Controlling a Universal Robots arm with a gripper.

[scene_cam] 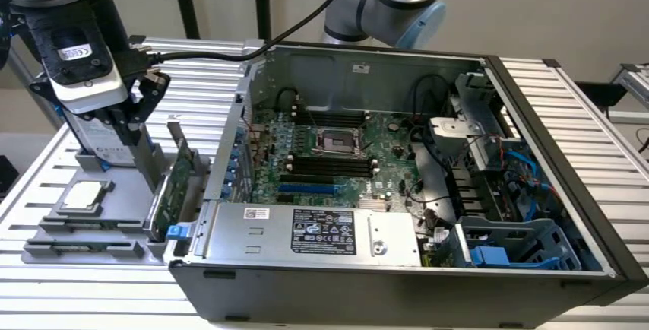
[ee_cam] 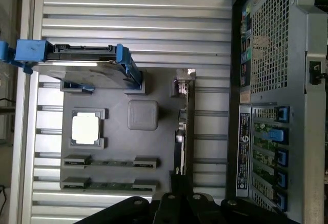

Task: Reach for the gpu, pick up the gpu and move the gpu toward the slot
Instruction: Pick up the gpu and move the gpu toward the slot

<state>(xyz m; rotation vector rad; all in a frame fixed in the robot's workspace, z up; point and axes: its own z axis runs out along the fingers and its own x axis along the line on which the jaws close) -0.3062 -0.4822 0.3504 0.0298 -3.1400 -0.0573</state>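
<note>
Gripper at the upper left of the exterior view, over the grey fixture; gpu stands in that fixture, apart from the gripper.

You will find the gpu on edge at the fixture's right side in the exterior view, silver bracket uppermost, just beside the outer wall of the open computer case. That wall stands between the card and the blue slot on the motherboard. The gripper hangs to the card's left, near it, in front of the hard drive with blue rails. Lower left in the same view lies the processor chip, and below it two memory sticks rest in their holders. Fixture and case both sit on the slatted counter. You cannot tell from either view how wide the jaws stand.
</note>
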